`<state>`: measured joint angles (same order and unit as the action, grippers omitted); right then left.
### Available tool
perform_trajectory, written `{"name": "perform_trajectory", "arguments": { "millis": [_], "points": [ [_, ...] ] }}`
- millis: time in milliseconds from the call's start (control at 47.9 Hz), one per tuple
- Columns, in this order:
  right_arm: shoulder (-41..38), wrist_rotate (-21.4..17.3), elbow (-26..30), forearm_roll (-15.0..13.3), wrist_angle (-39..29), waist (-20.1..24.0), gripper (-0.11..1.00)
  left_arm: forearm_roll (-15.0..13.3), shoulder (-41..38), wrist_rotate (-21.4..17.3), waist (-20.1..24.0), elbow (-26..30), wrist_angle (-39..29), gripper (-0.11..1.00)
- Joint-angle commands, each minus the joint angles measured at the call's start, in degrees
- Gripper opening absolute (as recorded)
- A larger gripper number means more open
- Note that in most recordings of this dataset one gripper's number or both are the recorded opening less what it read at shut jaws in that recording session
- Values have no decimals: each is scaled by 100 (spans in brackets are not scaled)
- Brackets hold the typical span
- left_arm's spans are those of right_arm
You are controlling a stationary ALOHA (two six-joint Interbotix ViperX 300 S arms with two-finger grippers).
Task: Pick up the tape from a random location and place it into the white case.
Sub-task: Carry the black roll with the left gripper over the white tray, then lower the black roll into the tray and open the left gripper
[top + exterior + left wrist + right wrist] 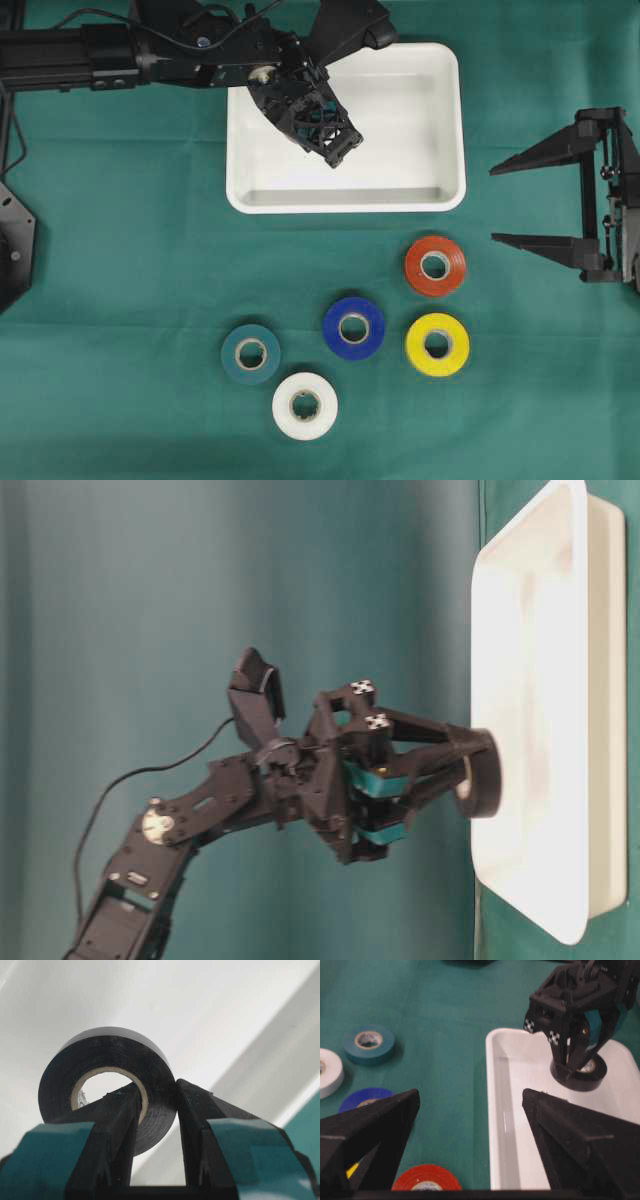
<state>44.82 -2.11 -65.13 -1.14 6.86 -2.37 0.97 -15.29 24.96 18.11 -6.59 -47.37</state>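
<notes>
A black tape roll (100, 1060) is pinched by my left gripper (157, 1091), one finger through its core and the other on its outer wall. The roll (580, 1077) hangs flat inside the white case (345, 205), in its left half, well above the floor, at about rim height. From overhead the left gripper (335, 140) hides the roll. The table-level view shows the tape (480, 770) right against the case (530, 600). My right gripper (494, 205) stands wide open and empty, right of the case.
Several other tape rolls lie on the green cloth in front of the case: red (435, 265), blue (354, 327), yellow (437, 344), teal (250, 353) and white (304, 405). The left arm reaches in from the upper left.
</notes>
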Motion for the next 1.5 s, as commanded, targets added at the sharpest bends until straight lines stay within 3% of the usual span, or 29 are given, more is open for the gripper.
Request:
{"name": "perform_trajectory", "arguments": {
  "millis": [0,376,1170,1254,1400,1483],
  "points": [
    [-53,9,123,0,53,-9,93,-9,35,-9,9,70,176,18],
    [-132,9,132,0,79,-9,93,-18,-422,-53,-18,299,299,18],
    [-132,9,123,0,53,-9,93,-114,-422,-290,-158,325,466,19],
    [-132,18,105,-9,53,-9,93,-114,-387,-281,-149,272,466,34],
    [-132,18,97,-26,53,0,93,-114,-369,-281,-167,229,483,78],
    [-132,18,88,-26,53,-9,93,-114,-369,-255,-176,237,483,90]
  ]
}}
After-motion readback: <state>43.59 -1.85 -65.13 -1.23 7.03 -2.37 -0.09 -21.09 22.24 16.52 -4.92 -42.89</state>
